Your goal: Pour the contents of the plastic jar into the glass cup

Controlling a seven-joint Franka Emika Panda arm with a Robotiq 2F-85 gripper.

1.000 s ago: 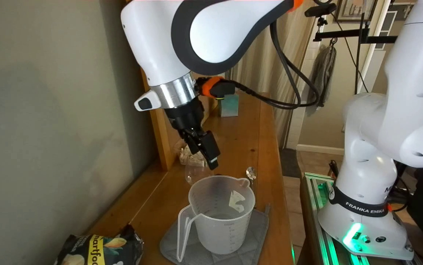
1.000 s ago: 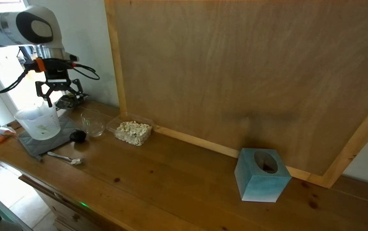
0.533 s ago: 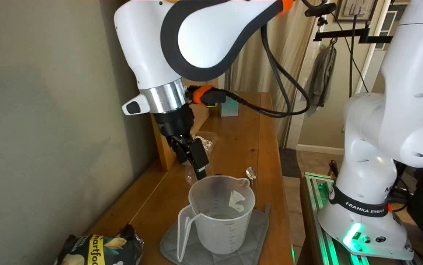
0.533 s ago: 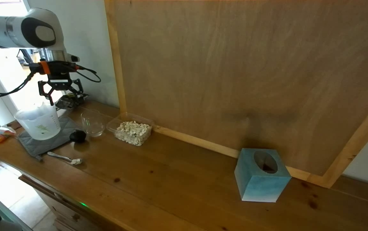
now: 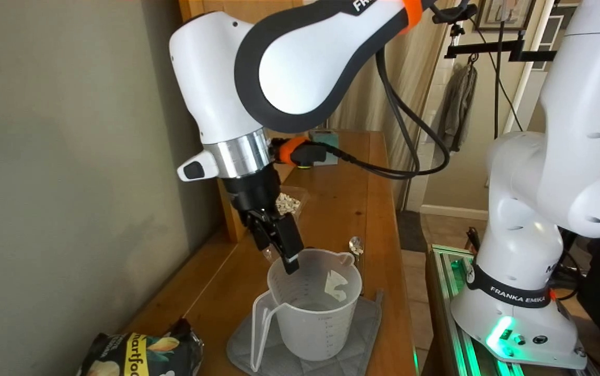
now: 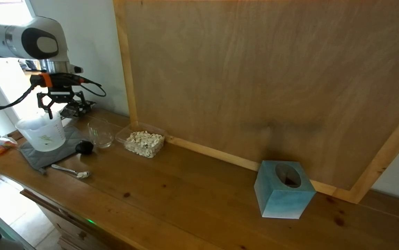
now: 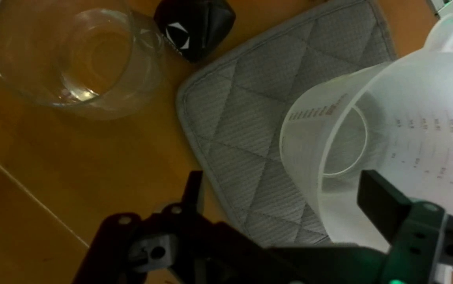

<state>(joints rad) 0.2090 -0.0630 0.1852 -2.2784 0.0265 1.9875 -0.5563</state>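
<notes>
The plastic jar (image 5: 315, 331), a large whitish translucent jug, stands upright on a grey pot holder. It also shows in an exterior view (image 6: 43, 133) and the wrist view (image 7: 303, 134). Its handle (image 5: 261, 329) faces the camera in an exterior view. My gripper (image 5: 290, 265) is open and empty, low near the jar's rim. In the wrist view my gripper (image 7: 283, 193) has one finger over the jar's opening and the other outside it, left of the rim. The clear glass cup (image 6: 101, 135) stands beside the pot holder; in the wrist view it is upper left (image 7: 143, 75).
The pot holder (image 7: 242, 130) lies under the jar. A small black object (image 6: 84, 147) sits between jar and cup. A spoon (image 6: 65, 169), a clear tub of oats (image 6: 144, 142), a blue tissue box (image 6: 284, 194) and a snack bag (image 5: 143, 355) are on the wooden counter.
My gripper has moved down, and its tip now overlaps the jar's rim in an exterior view. It stays open. The jar and the cup have not moved.
</notes>
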